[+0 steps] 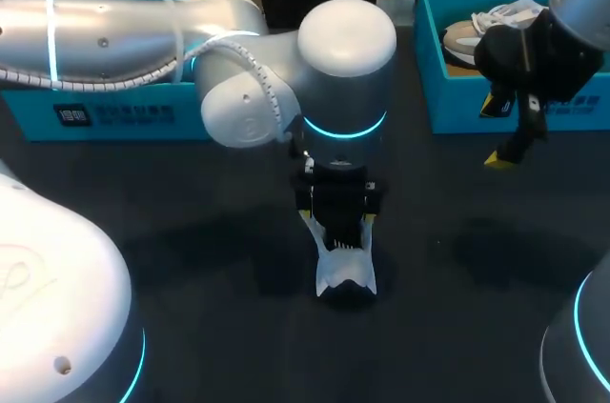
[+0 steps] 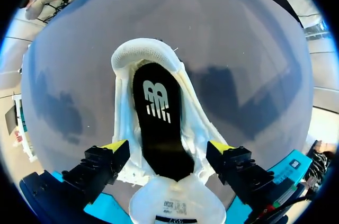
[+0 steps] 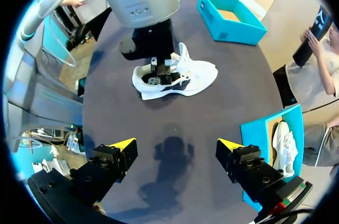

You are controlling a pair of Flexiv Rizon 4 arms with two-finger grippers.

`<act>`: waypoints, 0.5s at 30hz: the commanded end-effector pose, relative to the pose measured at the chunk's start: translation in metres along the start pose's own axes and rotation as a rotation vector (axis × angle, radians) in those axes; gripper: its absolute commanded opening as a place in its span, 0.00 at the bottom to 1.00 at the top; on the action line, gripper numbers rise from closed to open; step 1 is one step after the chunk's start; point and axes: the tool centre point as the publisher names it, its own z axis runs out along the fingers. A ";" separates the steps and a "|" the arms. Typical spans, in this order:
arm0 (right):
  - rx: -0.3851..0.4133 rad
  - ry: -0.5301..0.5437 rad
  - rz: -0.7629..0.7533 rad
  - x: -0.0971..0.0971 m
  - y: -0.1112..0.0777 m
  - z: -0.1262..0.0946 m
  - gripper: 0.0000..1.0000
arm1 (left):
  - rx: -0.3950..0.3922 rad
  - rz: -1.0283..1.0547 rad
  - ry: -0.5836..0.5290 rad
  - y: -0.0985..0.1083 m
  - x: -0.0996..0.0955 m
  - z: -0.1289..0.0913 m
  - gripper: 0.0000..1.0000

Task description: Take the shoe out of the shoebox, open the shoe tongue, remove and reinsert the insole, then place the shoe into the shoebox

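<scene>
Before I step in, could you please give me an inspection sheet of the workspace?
Surface: dark table.
Job's things: white shoe on the table, black insole inside; teal shoebox at left; second shoebox at right holding another shoe.
Clutter: nothing seen.
Grippers: left gripper open, straddling the white shoe; right gripper open above bare table.
Cables: white conduit along the left arm.
Surroundings: nothing seen reaching over the table.

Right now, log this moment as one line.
left gripper open, straddling shoe | shoe on table, insole inside | right gripper open, empty, above table
</scene>
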 end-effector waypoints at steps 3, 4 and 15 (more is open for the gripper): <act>0.003 0.001 0.001 -0.001 0.001 0.001 1.00 | 0.020 0.012 0.011 -0.001 0.006 -0.006 1.00; 0.003 0.001 0.001 -0.001 0.001 0.001 1.00 | 0.023 0.013 0.023 -0.001 0.006 -0.003 1.00; 0.003 0.001 0.001 -0.001 0.001 0.001 1.00 | 0.024 0.009 0.009 0.008 0.004 -0.009 1.00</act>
